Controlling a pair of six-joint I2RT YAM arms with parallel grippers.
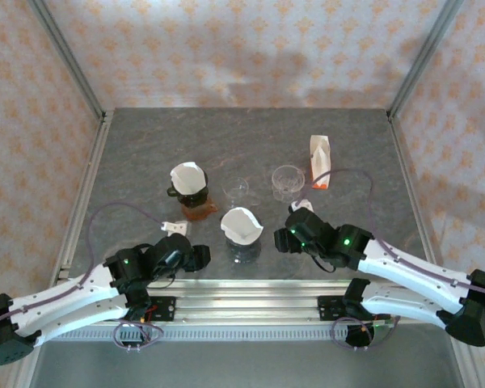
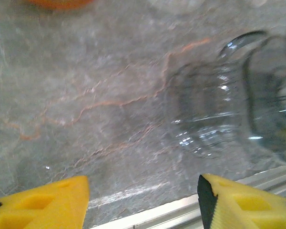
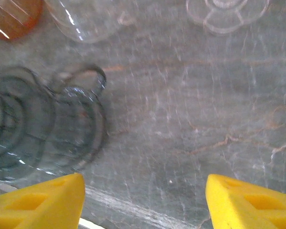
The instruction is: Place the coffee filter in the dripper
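A white paper coffee filter (image 1: 241, 225) sits in a smoky glass dripper (image 1: 243, 250) near the table's front middle. The same dripper shows blurred in the left wrist view (image 2: 214, 114) and in the right wrist view (image 3: 47, 129). My left gripper (image 1: 197, 257) (image 2: 143, 191) is low over the table just left of the dripper, open and holding nothing. My right gripper (image 1: 287, 235) (image 3: 144, 188) is just right of it, also open and holding nothing. A second white filter (image 1: 187, 177) rests in a dark dripper on an orange-brown base (image 1: 197, 210).
Two clear glasses (image 1: 239, 190) (image 1: 288, 180) stand behind the front dripper. A white and orange filter packet (image 1: 319, 160) stands at the back right. A small white camera mount is on the left arm. A metal rail (image 1: 250, 295) runs along the near edge.
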